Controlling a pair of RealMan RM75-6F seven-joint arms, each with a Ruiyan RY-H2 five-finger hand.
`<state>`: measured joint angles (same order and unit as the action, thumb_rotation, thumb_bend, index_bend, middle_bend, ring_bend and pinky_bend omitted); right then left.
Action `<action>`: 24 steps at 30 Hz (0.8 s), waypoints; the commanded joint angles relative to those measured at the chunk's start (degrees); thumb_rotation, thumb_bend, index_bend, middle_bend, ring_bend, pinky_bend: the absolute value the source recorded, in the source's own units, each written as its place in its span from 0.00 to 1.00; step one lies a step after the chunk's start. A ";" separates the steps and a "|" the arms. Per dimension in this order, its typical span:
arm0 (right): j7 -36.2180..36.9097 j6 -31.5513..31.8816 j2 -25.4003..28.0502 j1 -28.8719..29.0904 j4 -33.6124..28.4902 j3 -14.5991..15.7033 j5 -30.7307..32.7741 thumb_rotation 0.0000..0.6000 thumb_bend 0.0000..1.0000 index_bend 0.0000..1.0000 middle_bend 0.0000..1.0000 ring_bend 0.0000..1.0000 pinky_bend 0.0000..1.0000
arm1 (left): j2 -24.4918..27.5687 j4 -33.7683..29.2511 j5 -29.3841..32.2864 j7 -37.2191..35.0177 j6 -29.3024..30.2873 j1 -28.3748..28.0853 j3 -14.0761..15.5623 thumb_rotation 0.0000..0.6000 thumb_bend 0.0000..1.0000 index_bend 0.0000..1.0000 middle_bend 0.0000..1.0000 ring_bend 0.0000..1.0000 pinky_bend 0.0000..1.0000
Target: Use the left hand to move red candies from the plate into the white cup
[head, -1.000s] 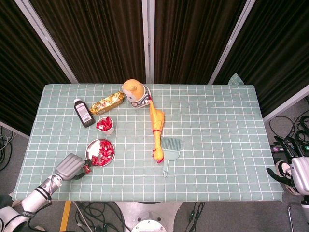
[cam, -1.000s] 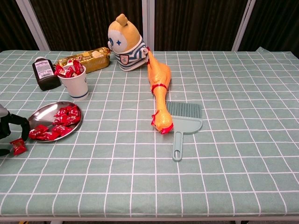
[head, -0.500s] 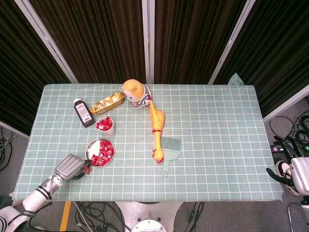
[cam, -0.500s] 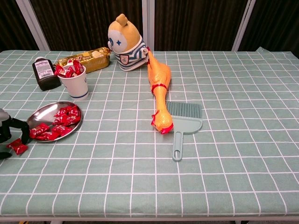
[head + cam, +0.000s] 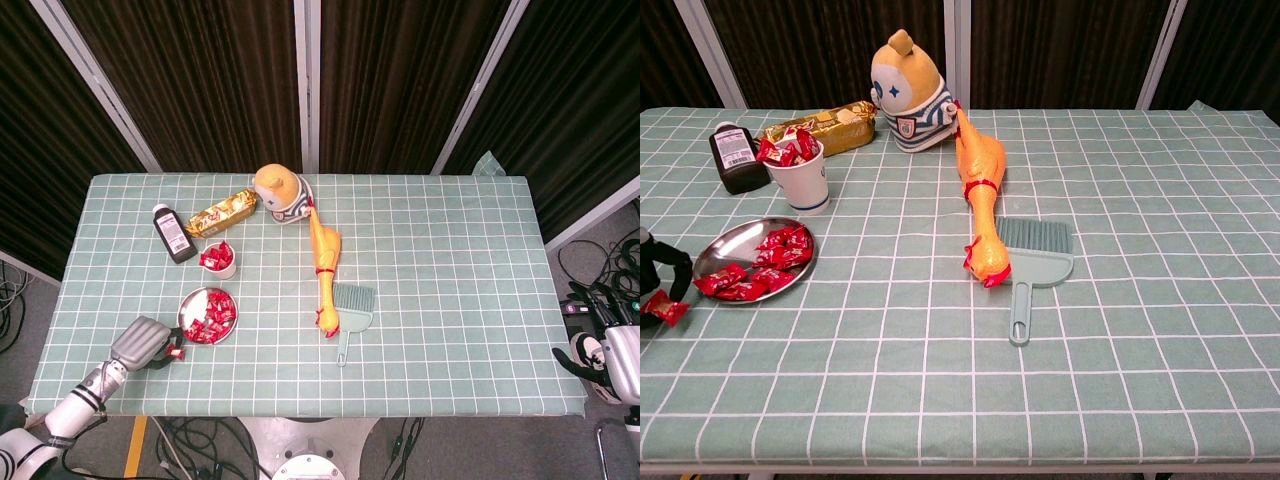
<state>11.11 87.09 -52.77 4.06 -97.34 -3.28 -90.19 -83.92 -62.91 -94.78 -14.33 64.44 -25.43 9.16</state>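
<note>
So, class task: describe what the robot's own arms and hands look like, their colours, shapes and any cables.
The left hand has a grey, boxy back and black fingers, on a silver, segmented arm. The right hand, off the table edge, looks white and grey with dark parts. A dark cable shows along the left arm.

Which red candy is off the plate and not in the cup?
The one held by the left hand: this candy is near the table's front-left edge, outside the plate; the rest lie on the plate or fill the cup.

Left hand [image 5: 143, 343] low with fingers [image 5: 678, 268] curled; right hand [image 5: 605, 358] off-table.
</note>
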 commanded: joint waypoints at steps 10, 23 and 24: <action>-0.35 -1.44 -0.26 0.81 0.11 0.40 -0.64 1.00 0.10 0.11 0.25 0.08 0.36 | 10.74 -12.89 6.93 -3.89 0.86 -4.80 -10.63 1.00 0.35 0.59 1.00 0.96 1.00; -0.31 -1.91 -0.56 1.14 0.38 0.66 -0.82 1.00 0.10 0.11 0.25 0.08 0.36 | 7.80 -12.88 19.06 4.69 -17.93 -18.33 -19.44 1.00 0.35 0.59 1.00 0.95 1.00; -0.30 -1.90 -0.55 1.12 0.38 0.67 -0.79 1.00 0.10 0.11 0.25 0.08 0.36 | 7.28 -12.30 20.01 5.61 -18.93 -19.03 -19.73 1.00 0.35 0.59 1.00 0.95 1.00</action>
<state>10.82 85.19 -53.32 5.18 -96.96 -2.62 -90.97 -75.25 -76.32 -76.80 -10.74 47.65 -42.55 -9.26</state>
